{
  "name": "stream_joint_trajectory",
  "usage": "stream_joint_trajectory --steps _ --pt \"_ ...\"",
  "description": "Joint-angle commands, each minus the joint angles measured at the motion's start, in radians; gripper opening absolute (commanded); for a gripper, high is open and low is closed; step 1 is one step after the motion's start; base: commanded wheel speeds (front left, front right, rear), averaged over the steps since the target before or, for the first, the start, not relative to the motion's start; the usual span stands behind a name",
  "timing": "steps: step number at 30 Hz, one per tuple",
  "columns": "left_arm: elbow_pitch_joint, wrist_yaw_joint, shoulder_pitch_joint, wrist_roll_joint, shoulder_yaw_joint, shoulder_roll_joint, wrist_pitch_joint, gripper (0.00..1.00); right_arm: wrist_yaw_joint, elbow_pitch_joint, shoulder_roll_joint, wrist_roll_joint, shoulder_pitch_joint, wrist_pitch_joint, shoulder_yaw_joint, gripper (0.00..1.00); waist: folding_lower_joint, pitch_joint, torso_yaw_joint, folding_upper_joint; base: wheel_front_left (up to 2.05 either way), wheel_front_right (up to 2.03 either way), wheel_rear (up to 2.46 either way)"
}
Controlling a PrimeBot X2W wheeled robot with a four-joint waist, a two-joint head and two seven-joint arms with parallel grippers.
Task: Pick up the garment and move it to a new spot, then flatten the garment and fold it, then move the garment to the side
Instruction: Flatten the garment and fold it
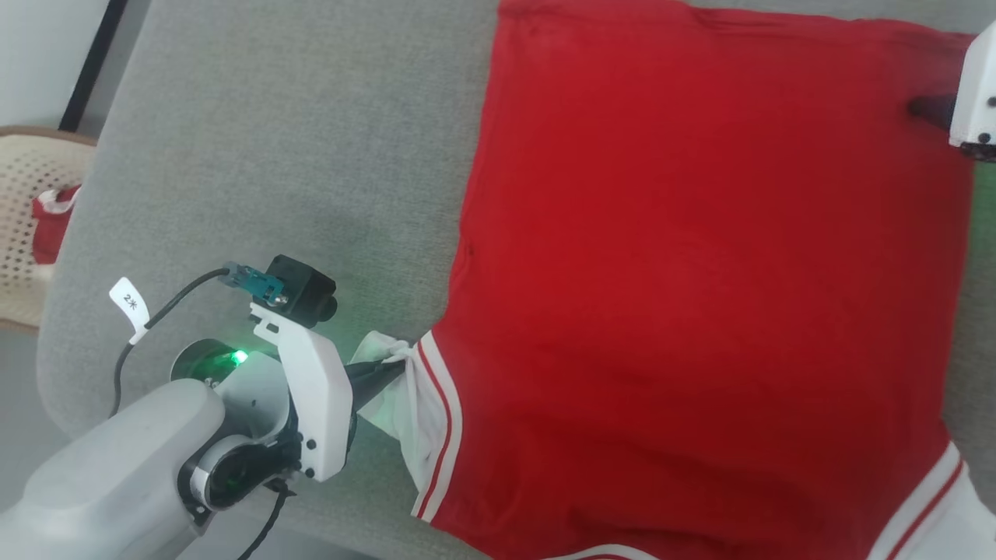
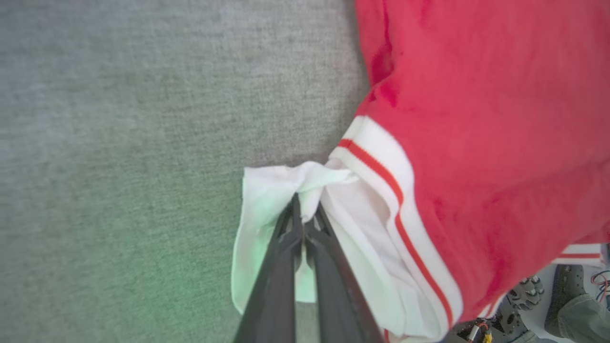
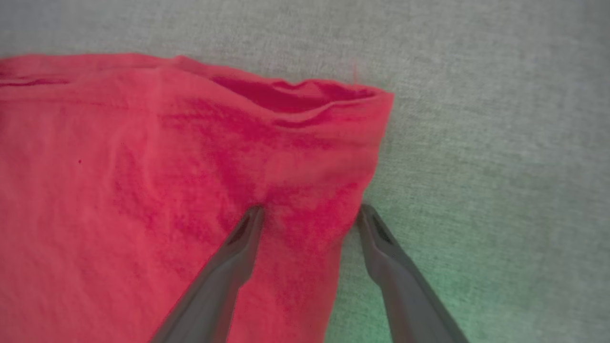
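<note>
**Left gripper pinches white sleeve; right gripper straddles the red edge**

A grey fabric surface [image 1: 272, 155] lies under the garment [image 1: 700, 272]. The garment is spread fairly flat, plain red side up, and covers the surface's right half in the head view. The left gripper [image 1: 385, 369] sits at the garment's left side. Its jaws are clamped together on a bunched fold of the white sleeve [image 2: 276, 190], just beside the red-and-white striped trim [image 2: 395, 190]. The right gripper [image 3: 310, 212] is at the garment's far right corner with its jaws spread wide and the garment's edge between them, not yet gripped. One finger is over the red cloth, the other just off the garment's edge. Well left of the garment, past the grey surface, a cream woven object [image 1: 31, 210] holds a red-and-white cloth [image 1: 50, 222].
</note>
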Motion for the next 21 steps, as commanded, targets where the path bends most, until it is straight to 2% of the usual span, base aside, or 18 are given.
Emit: stream_joint_trajectory --steps 1,2,3,4,8,12,16,21 --pt "0.019 -0.002 -0.003 0.009 -0.007 -0.003 0.0 0.0 -0.001 0.057 0.014 -0.029 0.056 0.038 -0.005 1.0 0.0 0.006 0.006 -0.0001 0.0 0.0 0.0" --pt "0.025 -0.006 -0.003 0.006 -0.006 -0.006 -0.002 0.0 -0.001 0.068 0.017 -0.044 0.061 0.055 -0.017 1.0 0.0 0.007 0.008 -0.0001 0.0 0.0 0.0" --pt "0.031 -0.009 -0.003 0.005 -0.005 -0.008 -0.004 0.0 -0.001 0.072 0.025 -0.057 0.063 0.07 -0.016 0.36 0.0 0.007 0.009 -0.0001 0.0 0.0 0.0" --pt "0.037 -0.011 -0.004 0.004 -0.004 -0.01 -0.005 0.0 -0.001 0.07 0.029 -0.068 0.064 0.082 -0.007 0.0 0.0 0.007 0.008 -0.0001 0.0 0.0 0.0" --pt "0.059 -0.015 0.0 -0.004 0.005 -0.007 -0.015 0.0 -0.001 0.03 0.02 -0.066 0.05 0.069 0.007 0.0 0.0 -0.003 -0.007 -0.0001 0.0 0.0 0.0" --pt "0.065 -0.009 0.015 -0.012 0.016 0.012 -0.027 0.0 -0.001 -0.013 0.007 -0.03 0.045 0.088 0.065 0.0 0.0 -0.027 -0.044 -0.0001 0.0 0.0 0.0" --pt "0.054 0.005 0.033 -0.023 0.031 0.047 -0.037 0.0 -0.001 -0.106 0.012 0.063 0.069 0.107 0.172 0.0 0.0 -0.057 -0.099 -0.0001 0.0 0.0 0.0" --pt "0.024 0.032 0.06 -0.038 0.047 0.097 -0.042 0.0 -0.001 -0.281 -0.028 0.208 0.165 0.141 0.299 0.0 0.0 -0.091 -0.167 -0.0001 0.0 0.0 0.0"
